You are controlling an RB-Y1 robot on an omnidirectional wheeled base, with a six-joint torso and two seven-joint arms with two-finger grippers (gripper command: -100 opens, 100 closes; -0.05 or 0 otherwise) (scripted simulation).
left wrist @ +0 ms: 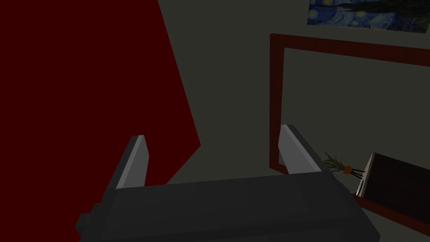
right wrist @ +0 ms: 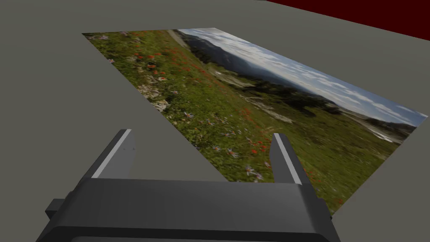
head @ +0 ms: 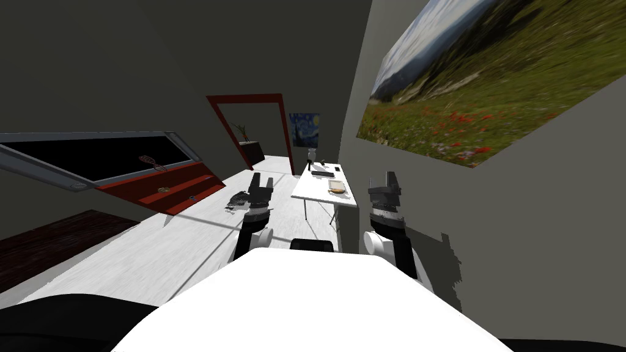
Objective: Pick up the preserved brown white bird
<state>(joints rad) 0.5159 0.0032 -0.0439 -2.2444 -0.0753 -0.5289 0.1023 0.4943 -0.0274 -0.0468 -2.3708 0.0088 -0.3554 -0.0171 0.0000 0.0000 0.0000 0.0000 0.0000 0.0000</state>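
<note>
Head view: L claw (head: pixel 263 180) & R claw (head: pixel 384 181) both agape, empty; speckled grey lump (head: pixel 237 200) on white floor (head: pixel 183 244) nr L claw.

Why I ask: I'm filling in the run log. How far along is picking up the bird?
Done: nothing. The left gripper and right gripper are both open and empty, held up in the air. In hand: the approach. A brown-and-white shape, probably the bird, lies on the near end of the white table ahead, between the grippers in the head view. Left: reach down, close on it, lift.
</note>
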